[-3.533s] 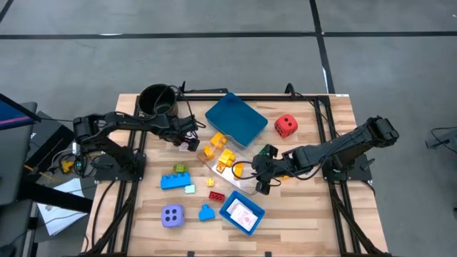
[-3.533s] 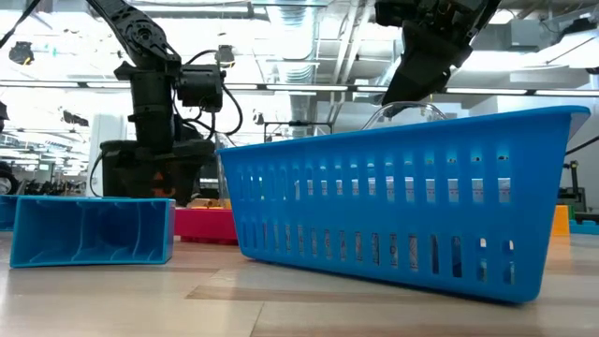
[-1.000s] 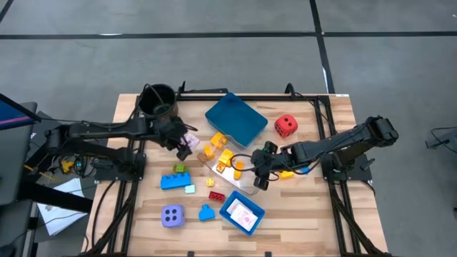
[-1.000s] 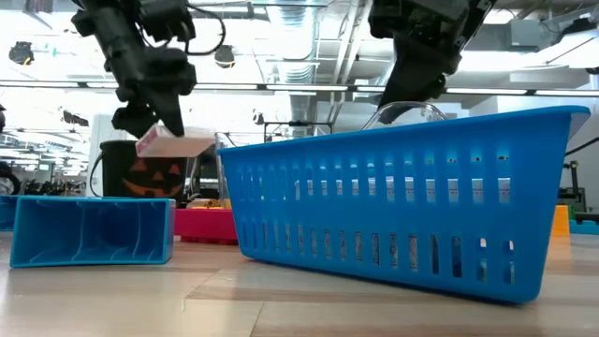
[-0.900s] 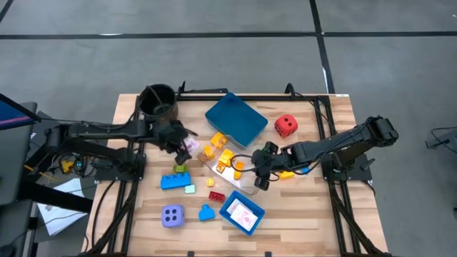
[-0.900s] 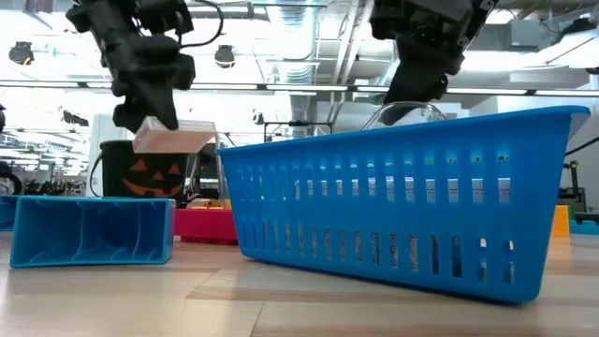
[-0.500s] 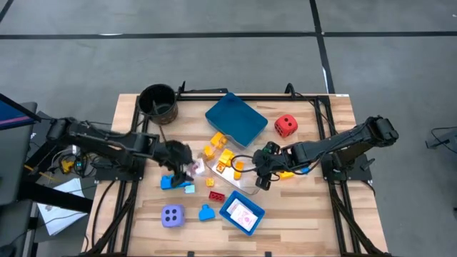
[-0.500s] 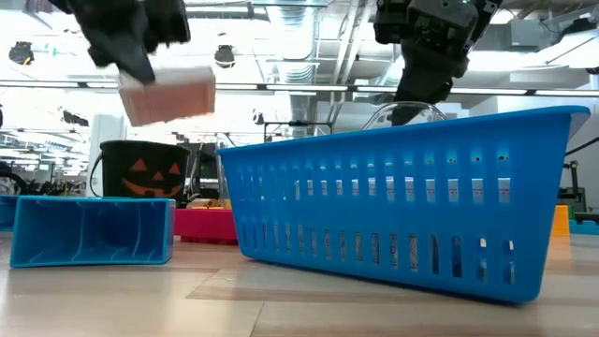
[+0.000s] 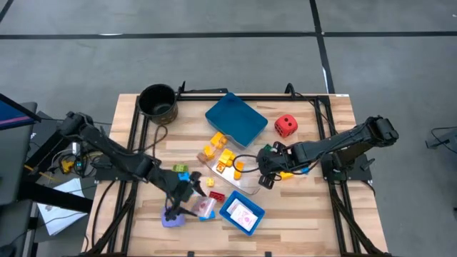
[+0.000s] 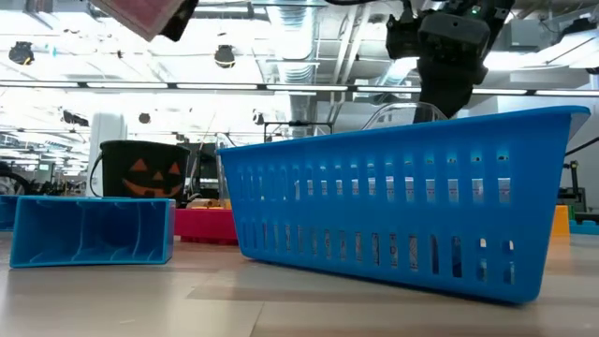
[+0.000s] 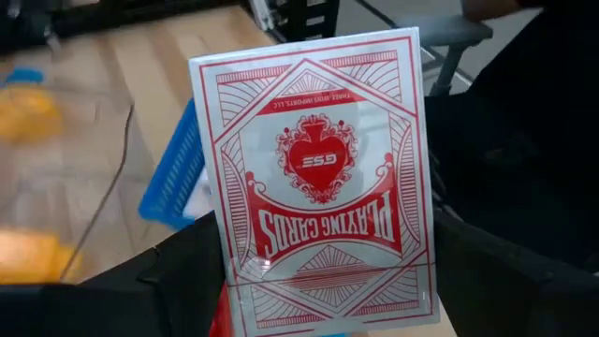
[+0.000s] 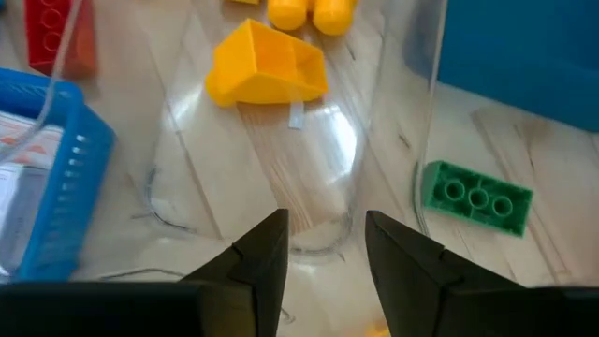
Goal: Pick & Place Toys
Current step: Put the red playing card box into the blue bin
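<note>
At lower centre of the overhead view, the left tool [image 9: 187, 205] gripped a playing-card pack [image 11: 320, 178] beside the small blue basket [image 9: 251, 207]; release should wait until squarely above it.

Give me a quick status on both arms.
Left tool holds card pack, near small blue tray. Right tool open, straddling clear container's wall. Nothing blocking.

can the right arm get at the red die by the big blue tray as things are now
Probably yes. The red die sits alone on bare wood beside the blue tray, nothing on or against it. The right gripper hangs nearby over a clear container, its fingers part open with nothing seen between them.
</note>
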### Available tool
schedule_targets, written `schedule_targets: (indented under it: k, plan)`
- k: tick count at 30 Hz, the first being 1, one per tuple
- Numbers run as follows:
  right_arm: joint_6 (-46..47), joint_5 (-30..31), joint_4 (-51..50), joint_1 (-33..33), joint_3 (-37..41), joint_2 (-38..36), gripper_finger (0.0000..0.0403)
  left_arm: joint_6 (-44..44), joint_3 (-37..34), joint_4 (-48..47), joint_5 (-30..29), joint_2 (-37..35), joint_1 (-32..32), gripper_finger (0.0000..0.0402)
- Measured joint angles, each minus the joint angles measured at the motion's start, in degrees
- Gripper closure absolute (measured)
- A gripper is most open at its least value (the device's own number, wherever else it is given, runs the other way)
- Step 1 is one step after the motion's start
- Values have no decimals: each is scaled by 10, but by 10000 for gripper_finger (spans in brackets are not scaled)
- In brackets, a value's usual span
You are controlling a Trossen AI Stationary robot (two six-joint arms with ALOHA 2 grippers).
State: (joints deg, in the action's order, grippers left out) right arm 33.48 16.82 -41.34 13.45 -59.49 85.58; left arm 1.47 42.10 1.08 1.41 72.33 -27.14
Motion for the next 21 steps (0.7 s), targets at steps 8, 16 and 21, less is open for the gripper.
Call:
schedule_targets:
  k: [8, 16, 21]
  plan:
    - [10, 3, -10, 0, 0, 0, 267, 72, 121, -29, -2, 125, 14, 92]
    - [17, 12, -41, 0, 0, 0, 267, 131, 244, -75, 16, 246, 25, 88]
    - [26, 14, -51, 0, 0, -2, 267, 169, 301, -106, 11, 300, 28, 91]
